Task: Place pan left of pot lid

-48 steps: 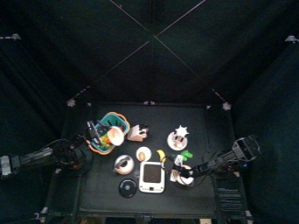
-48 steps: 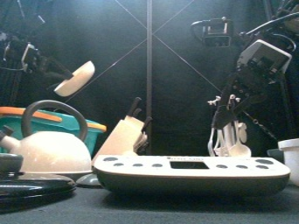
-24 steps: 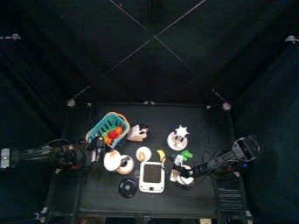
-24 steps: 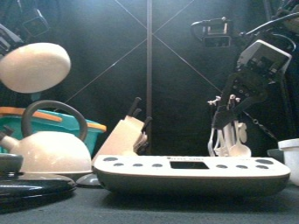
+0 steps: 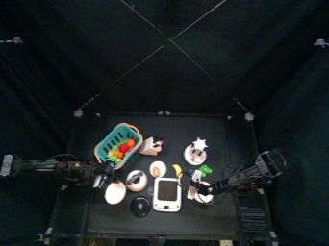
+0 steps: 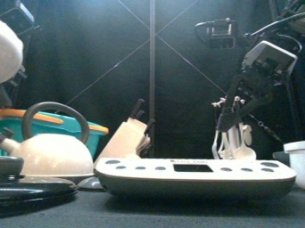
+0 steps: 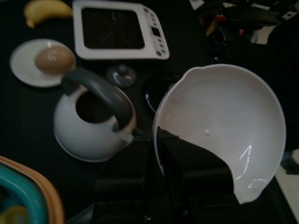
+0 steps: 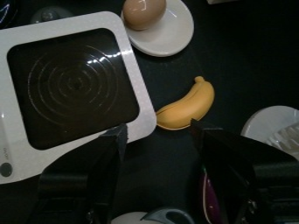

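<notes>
The left pincer (image 7: 177, 149) is clamped on the rim of the pan (image 7: 225, 122), one black jaw lying across the pan's pale inside. The pan hangs tilted in the air above the counter (image 5: 218, 144), its hollow turned toward the wrist camera. In the front view it shows only as a pale curve (image 6: 6, 49) high at the left edge, well above the kettle (image 6: 48, 147).

Seen from above, the pan (image 5: 115, 193) sits just off the tip of the left pincer (image 5: 103, 181). The pot lid (image 5: 140, 209) lies flat on the counter a little beyond the pan, toward the front edge, apart from it. The white kettle (image 7: 87, 127) stands close beside the left pincer, under the pan's edge. Past the kettle from this pincer lie a small plate (image 7: 30, 66) holding an egg (image 7: 52, 59), and the white device (image 7: 117, 26). The teal basket (image 5: 108, 137) holds red, orange and green pieces and stands near the left pincer, on its far side from the lid.

The right pincer (image 8: 170, 144) hovers with its jaws spread and nothing between them. Below and ahead of it are the banana (image 8: 190, 103), the device (image 8: 76, 83) and the plate (image 8: 176, 31) with its egg (image 8: 143, 9)
</notes>
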